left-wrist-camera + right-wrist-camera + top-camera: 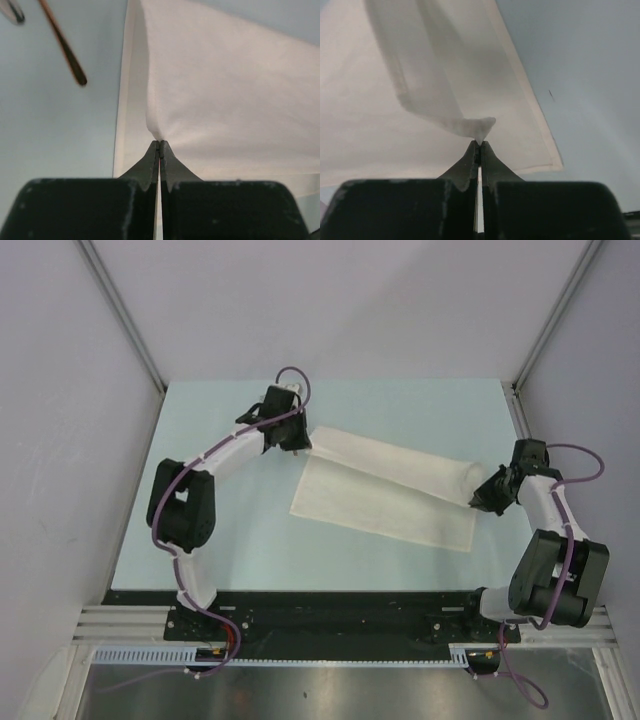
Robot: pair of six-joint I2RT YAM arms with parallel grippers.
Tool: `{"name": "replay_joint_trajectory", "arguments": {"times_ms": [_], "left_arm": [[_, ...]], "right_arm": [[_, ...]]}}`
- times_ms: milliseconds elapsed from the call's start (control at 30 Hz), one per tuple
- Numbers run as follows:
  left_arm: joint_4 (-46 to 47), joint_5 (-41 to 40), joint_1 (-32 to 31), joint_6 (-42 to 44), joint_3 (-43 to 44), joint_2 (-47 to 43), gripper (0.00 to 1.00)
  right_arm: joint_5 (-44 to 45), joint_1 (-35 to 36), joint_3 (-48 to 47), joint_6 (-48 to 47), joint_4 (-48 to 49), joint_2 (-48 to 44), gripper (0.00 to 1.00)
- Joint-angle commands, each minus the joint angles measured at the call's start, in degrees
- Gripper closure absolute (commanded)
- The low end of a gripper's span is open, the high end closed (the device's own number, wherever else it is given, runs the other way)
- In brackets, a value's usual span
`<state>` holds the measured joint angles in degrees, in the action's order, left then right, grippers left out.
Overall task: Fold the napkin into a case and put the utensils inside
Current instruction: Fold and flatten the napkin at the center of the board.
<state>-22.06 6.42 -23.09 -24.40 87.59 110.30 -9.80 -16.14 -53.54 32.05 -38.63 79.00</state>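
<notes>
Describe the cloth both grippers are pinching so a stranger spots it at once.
On the pale blue-green table, near its middle, lies the off-white cloth napkin, its far edge folded over as a slanting band. The left gripper pinches one end of that band, the right gripper the other. It is the only broad, soft thing: beside it lie only a thin copper-brown utensil handle and a silvery one.

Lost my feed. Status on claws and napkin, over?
Left claw shut on napkin corner. Right claw shut on the other corner, folded edge held between them. Slim utensil handle lies beside the napkin, not touching.
</notes>
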Motion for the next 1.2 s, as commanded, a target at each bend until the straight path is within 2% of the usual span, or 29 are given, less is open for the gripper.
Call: {"name": "replay_joint_trajectory", "arguments": {"times_ms": [0,200,567,800,933,1033,1067,1167], "left_arm": [[-0.6,0.1,-0.1,0.1,-11.1,-6.6,1.0],[-0.8,-0.9,-5.0,-0.6,-15.2,-6.2,1.0],[-3.0,-9.3,-5.1,1.3,-16.1,-5.9,1.0],[-4.0,-9.8,-5.1,2.4,-15.6,-5.4,1.0],[-2.6,-7.7,-5.0,1.6,-14.9,-8.2,1.0],[2.0,-5.5,-4.9,0.1,-14.2,-11.3,1.0],[2.6,-4.8,-4.4,-0.5,-12.7,-11.6,1.0],[5.3,-3.3,-3.8,-2.1,-8.3,-10.6,1.0]], "right_arm": [[4.0,-0.7,5.2,0.5,-3.2,-4.5,1.0],[5.0,-1.1,8.0,0.5,-1.6,-3.5,1.0],[6.0,-2.6,11.4,1.9,-1.8,-6.0,1.0],[5.8,-3.2,12.8,3.2,-1.8,-8.9,1.0],[-3.0,-5.3,10.1,-0.9,1.4,-9.1,1.0],[-6.0,-6.2,6.5,-3.1,5.4,-9.7,0.98],[-7.0,-6.4,5.6,-3.2,6.5,-9.5,0.92],[-11.3,-7.1,0.9,-2.5,11.4,-7.9,0.89]]}}
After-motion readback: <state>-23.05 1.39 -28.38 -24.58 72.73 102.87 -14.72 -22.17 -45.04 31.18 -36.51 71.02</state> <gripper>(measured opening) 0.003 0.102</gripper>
